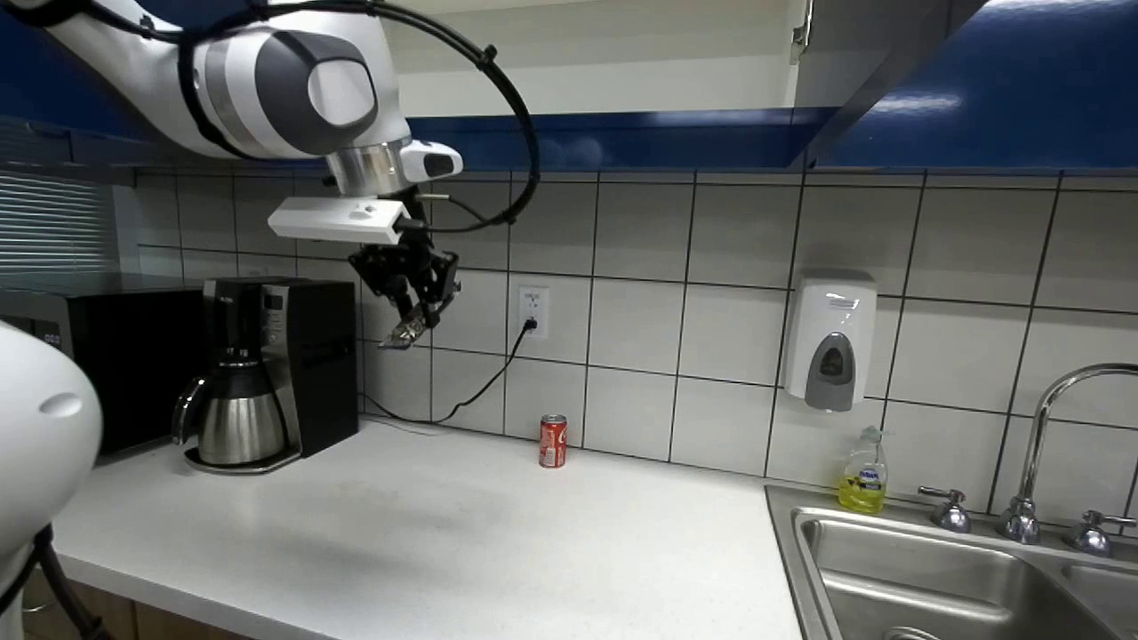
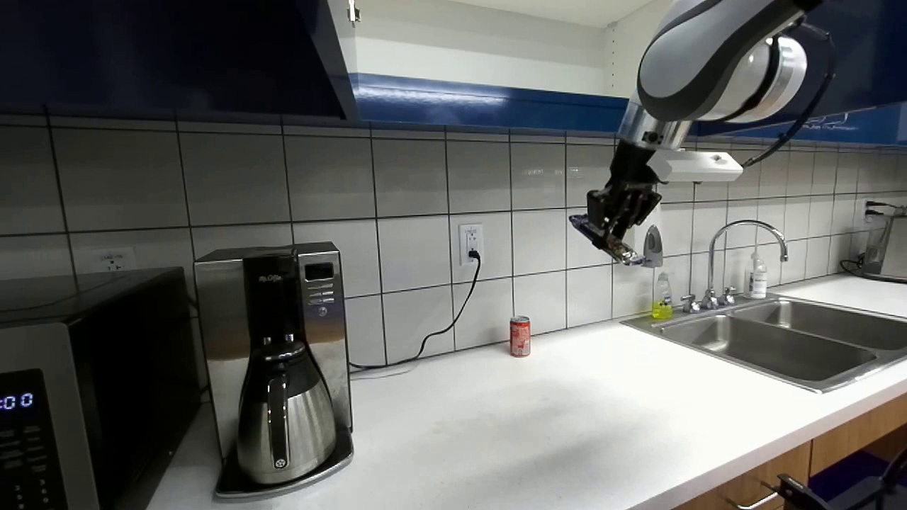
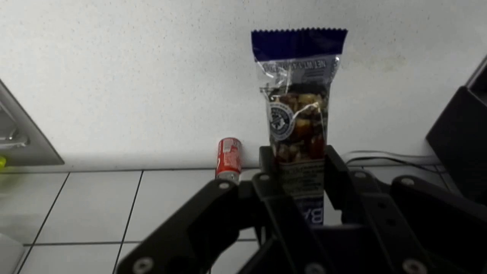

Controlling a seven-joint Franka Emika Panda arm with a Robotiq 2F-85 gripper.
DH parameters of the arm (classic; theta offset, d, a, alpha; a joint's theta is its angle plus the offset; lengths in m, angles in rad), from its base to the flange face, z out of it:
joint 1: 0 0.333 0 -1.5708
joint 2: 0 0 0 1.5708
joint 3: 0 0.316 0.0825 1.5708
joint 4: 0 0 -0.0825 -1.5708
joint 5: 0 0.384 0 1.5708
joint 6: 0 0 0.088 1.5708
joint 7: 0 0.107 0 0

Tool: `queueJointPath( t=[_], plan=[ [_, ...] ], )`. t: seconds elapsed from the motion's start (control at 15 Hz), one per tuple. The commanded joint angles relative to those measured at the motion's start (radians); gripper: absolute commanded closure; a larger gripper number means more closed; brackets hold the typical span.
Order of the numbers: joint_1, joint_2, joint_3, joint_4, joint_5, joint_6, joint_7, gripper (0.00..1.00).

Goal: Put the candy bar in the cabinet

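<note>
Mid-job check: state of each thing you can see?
Thin purple-and-clear wrapped candy bar: held midair
Black robot fingers: closed on the bar
Blue-and-white wall cabinet: open
Small red metal can: upright
Steel carafe: seated in black coffee maker
Black plug: in white outlet
Clear bottle of yellow soap: upright, partly full
Curved chrome faucet: no water visible
Black microwave: display lit

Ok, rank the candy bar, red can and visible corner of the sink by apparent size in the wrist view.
1. Candy bar, largest, helped by being close to the camera
2. Sink corner, cut off by the frame
3. Red can, smallest
</note>
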Motion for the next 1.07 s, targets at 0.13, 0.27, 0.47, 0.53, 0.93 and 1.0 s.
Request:
queueJointPath(
  t=[0.13, 0.27, 0.47, 0.53, 0.93, 1.0],
  plan=[
    [-0.02, -0.136, 0.021, 0.114, 0.005, -0.074, 0.032, 0.92],
    [-0.014, -0.15, 0.023, 0.171, 0.008, -0.077, 0.035, 0.92],
    [-0.018, -0.146, 0.039, 0.254, 0.004, -0.072, 0.048, 0.92],
    [-0.015, -0.139, 0.042, 0.283, 0.004, -0.069, 0.048, 0.92],
    [-0.032, -0.046, 0.072, 0.479, -0.001, -0.089, 0.093, 0.92],
    [-0.032, -0.023, 0.073, 0.515, 0.0, -0.098, 0.101, 0.92]
  ],
)
